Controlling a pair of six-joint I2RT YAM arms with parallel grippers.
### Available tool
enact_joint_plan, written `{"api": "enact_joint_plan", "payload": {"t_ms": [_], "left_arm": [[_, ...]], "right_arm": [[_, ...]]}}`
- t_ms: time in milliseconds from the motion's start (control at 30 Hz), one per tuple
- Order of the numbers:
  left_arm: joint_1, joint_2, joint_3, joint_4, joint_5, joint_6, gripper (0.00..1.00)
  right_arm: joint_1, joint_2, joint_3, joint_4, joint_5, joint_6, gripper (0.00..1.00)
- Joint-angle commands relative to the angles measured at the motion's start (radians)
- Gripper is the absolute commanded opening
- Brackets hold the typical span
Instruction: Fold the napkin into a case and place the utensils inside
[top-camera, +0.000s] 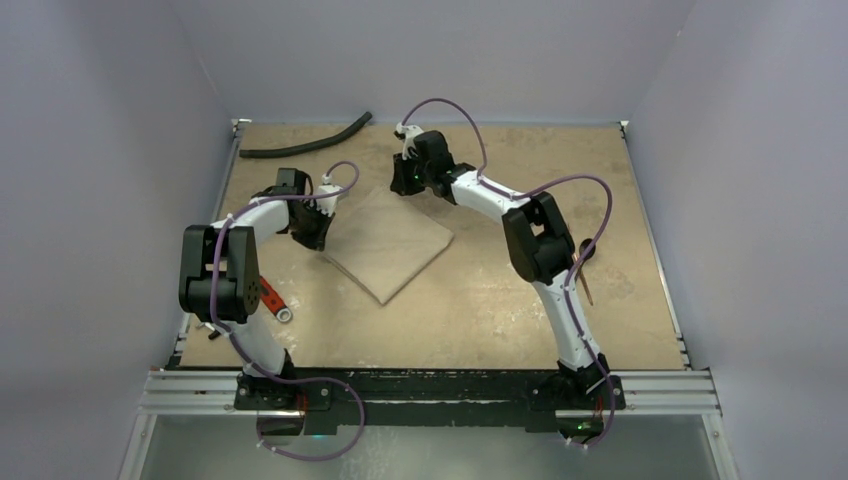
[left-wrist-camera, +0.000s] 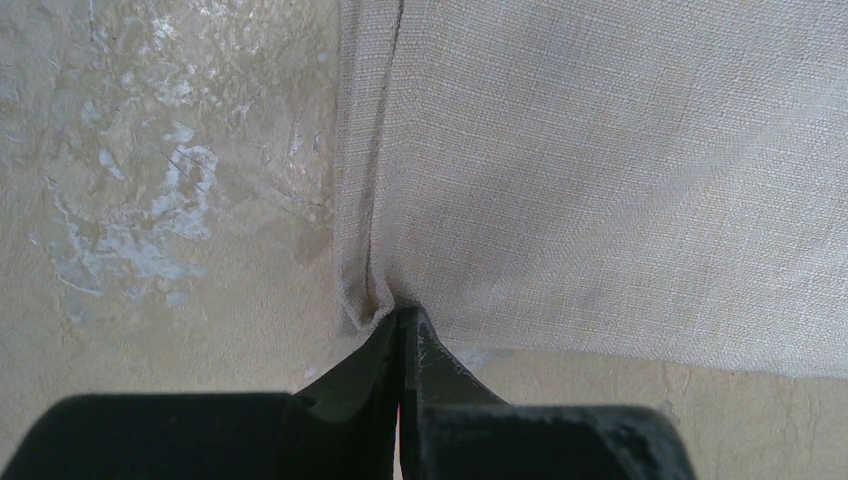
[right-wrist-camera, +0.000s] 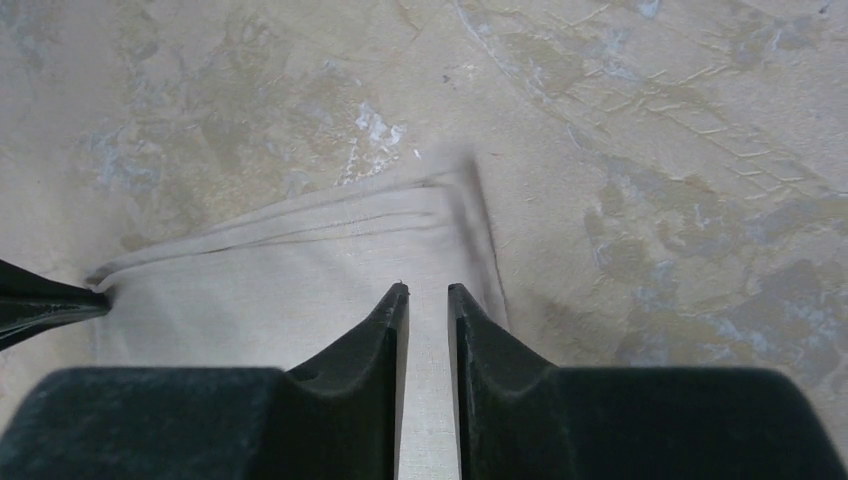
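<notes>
The beige napkin (top-camera: 390, 242) lies folded flat as a tilted square in the middle of the table. My left gripper (top-camera: 318, 236) is at its left corner. In the left wrist view its jaws (left-wrist-camera: 405, 318) are shut, pinching the puckered corner of the napkin (left-wrist-camera: 600, 180). My right gripper (top-camera: 405, 182) is over the far corner. In the right wrist view its jaws (right-wrist-camera: 428, 292) stand a narrow gap apart above the napkin (right-wrist-camera: 300, 290) and hold nothing. The utensils (top-camera: 586, 275) lie at the right, mostly hidden behind the right arm; a copper handle and a dark bowl show.
A long black curved hose (top-camera: 305, 140) lies at the table's far left. A red-handled tool (top-camera: 272, 298) lies near the left arm's elbow. Grey walls close in the table on three sides.
</notes>
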Motion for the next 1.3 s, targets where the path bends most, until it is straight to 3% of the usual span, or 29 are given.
{"api": "enact_joint_plan", "payload": {"t_ms": [0, 200, 333, 567, 967, 1167, 1267], "left_arm": [[0.012, 0.017, 0.0, -0.046, 0.01, 0.023, 0.0], [0.011, 0.013, -0.002, -0.047, 0.005, 0.029, 0.0], [0.011, 0.015, 0.003, -0.049, 0.007, 0.028, 0.0], [0.01, 0.021, 0.004, -0.049, 0.007, 0.029, 0.0], [0.011, 0.03, 0.01, -0.054, 0.008, 0.03, 0.0], [0.011, 0.027, 0.008, -0.055, 0.007, 0.033, 0.0], [0.011, 0.03, 0.007, -0.055, 0.005, 0.033, 0.0]], "right_arm": [[-0.002, -0.018, 0.007, 0.012, 0.035, -0.025, 0.28], [0.002, -0.003, 0.012, 0.02, 0.032, -0.018, 0.27], [0.002, 0.035, 0.059, -0.002, 0.018, -0.009, 0.5], [0.014, 0.122, 0.154, -0.032, 0.032, 0.001, 0.54], [0.014, 0.073, 0.098, 0.026, 0.104, -0.002, 0.26], [0.016, 0.054, 0.084, 0.032, 0.115, -0.009, 0.02], [0.016, 0.039, 0.07, 0.043, 0.118, -0.01, 0.0]]}}
